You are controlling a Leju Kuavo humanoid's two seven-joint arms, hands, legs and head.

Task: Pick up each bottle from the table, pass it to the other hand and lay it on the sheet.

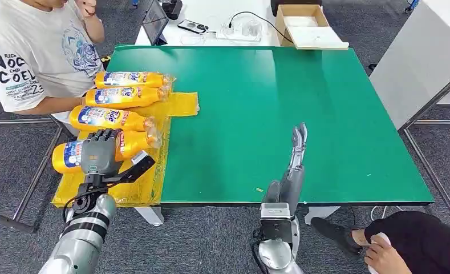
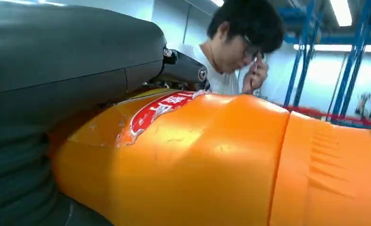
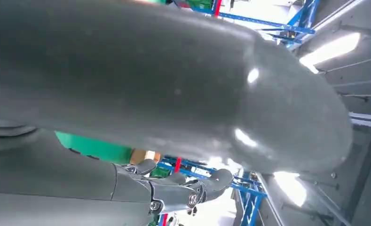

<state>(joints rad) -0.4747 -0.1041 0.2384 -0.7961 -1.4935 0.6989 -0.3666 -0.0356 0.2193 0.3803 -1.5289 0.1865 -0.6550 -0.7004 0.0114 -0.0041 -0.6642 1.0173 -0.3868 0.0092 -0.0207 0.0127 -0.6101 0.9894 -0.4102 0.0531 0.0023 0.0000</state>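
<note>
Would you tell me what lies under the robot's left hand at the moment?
The left hand holds an orange bottle above the yellow sheet. The bottle's middle and the sheet beneath it are covered.

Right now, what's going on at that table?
The left hand grips the nearest orange bottle above the yellow sheet, beside three bottles already laid there. The right hand is open above the green table, holding nothing. A person sits at the far left corner.
</note>
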